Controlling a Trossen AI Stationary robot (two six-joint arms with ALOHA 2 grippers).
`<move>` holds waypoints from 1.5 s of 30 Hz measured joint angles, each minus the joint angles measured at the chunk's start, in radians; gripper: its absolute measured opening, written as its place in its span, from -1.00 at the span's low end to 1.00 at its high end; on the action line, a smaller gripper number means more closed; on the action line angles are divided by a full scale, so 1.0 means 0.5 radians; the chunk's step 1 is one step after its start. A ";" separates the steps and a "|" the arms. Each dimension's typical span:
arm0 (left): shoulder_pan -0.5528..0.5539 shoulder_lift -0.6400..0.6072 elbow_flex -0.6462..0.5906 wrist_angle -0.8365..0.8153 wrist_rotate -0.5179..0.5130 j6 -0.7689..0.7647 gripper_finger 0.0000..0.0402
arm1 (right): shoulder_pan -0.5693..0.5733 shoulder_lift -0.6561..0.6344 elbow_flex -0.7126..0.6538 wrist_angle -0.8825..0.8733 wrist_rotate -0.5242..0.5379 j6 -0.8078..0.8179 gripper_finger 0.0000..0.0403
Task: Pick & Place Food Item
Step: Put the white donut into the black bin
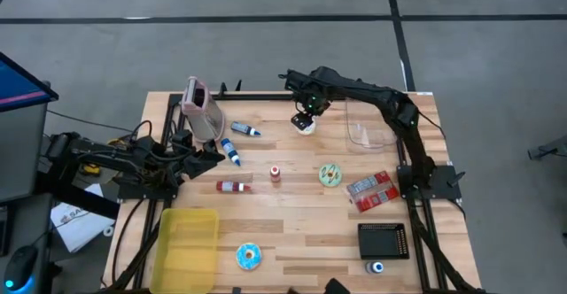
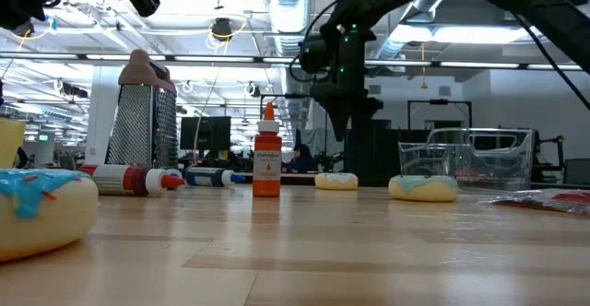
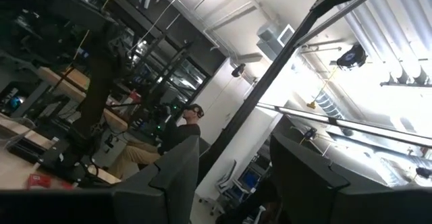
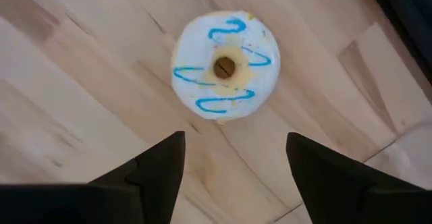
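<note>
A white-iced doughnut with blue squiggles lies flat on the wooden table near its far edge, and also shows in the low view. My right gripper hangs above it, pointing down and open, with its fingers clear of the icing. My left gripper stays at the table's left side. It is open, tilted up toward the room, with nothing between its fingers.
A clear container stands right of the doughnut, and a grater and small bottles left of it. Nearer lie a green-iced doughnut, a red packet, a black box, a blue doughnut and a yellow tray.
</note>
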 joint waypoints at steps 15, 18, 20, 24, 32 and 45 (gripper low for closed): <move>0.000 0.000 0.000 0.008 -0.162 0.009 -0.11 | -0.067 0.164 0.002 0.184 0.095 -0.201 0.24; 0.000 0.000 0.000 0.011 -0.192 0.010 -0.10 | -0.100 0.169 -0.001 0.212 0.092 -0.205 0.23; 0.001 0.000 0.000 0.011 -0.198 0.012 -0.11 | -0.124 0.168 0.000 0.220 0.091 -0.206 0.23; 0.002 0.000 0.000 0.011 -0.199 0.017 -0.12 | -0.170 0.168 0.000 0.238 0.036 -0.215 0.23; 0.002 0.000 0.000 0.011 -0.199 0.024 -0.12 | -0.162 0.175 -0.001 0.284 -0.069 -0.257 0.23; 0.002 0.000 0.000 0.010 -0.210 0.034 -0.12 | -0.176 0.175 -0.167 0.331 -0.113 -0.251 0.23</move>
